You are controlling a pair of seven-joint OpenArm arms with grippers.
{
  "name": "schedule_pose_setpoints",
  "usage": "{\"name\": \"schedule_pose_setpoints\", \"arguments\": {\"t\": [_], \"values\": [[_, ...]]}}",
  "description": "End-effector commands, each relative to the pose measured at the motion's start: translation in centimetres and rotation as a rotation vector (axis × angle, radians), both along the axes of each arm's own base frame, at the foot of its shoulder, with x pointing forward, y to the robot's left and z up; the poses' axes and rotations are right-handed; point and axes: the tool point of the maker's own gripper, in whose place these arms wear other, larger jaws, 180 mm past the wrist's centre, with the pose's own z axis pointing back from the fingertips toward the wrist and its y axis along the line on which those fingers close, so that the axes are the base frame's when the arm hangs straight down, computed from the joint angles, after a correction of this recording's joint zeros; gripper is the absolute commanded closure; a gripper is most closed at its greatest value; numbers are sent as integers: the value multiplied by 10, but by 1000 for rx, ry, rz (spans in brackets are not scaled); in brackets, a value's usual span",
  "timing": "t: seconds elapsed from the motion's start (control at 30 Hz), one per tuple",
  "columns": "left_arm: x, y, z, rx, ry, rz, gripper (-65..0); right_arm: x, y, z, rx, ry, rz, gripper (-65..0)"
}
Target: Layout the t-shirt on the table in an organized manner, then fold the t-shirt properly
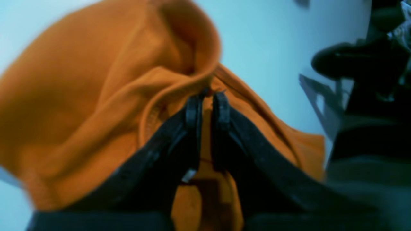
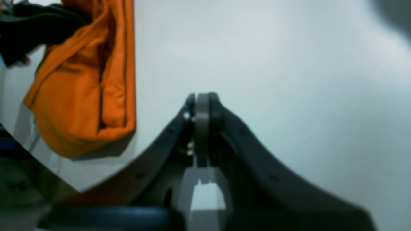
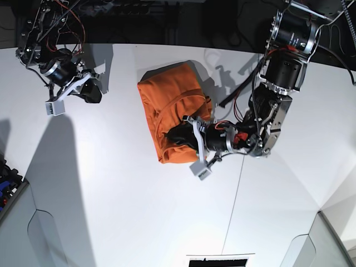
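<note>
The orange t-shirt [image 3: 169,103] lies folded in a compact bundle near the middle of the white table [image 3: 111,194]. My left gripper [image 3: 177,135] reaches into its near edge from the right. In the left wrist view the left gripper [image 1: 208,96] is shut on a fold of the t-shirt [image 1: 80,106], and orange cloth shows between the black fingers [image 1: 192,112]. My right gripper [image 3: 90,92] hovers over the far left of the table, away from the shirt. Seen from the right wrist, the right gripper [image 2: 202,98] is shut and holds nothing, with the t-shirt [image 2: 83,83] off to its upper left.
A thin dark seam [image 3: 236,194] runs across the table toward its near edge. The curved dark far edge [image 3: 167,43] bounds the top. Blue items [image 3: 5,172] sit off the left side. The left arm's body [image 3: 278,72] stands over the right half.
</note>
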Motion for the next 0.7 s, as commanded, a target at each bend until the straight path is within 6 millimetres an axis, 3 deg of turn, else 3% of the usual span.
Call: {"name": "schedule_pose_setpoints", "arguments": {"t": [0.0, 0.13, 0.27, 0.5, 0.67], "values": [[13, -5, 35, -53, -87, -19, -67, 7, -5, 18, -4, -67, 0, 0], [-4, 14, 51, 0, -143, -78, -67, -10, -10, 32, -61, -82, 32, 0], [-36, 41, 40, 58, -132, -100, -67, -40, -13, 36, -119, -60, 64, 0], [-130, 89, 10, 169, -31, -132, -67, -103, -14, 41, -172, 22, 113, 0], [-193, 112, 14, 227, 9, -143, -67, -143, -9, 36, -168, 105, 145, 0]]}}
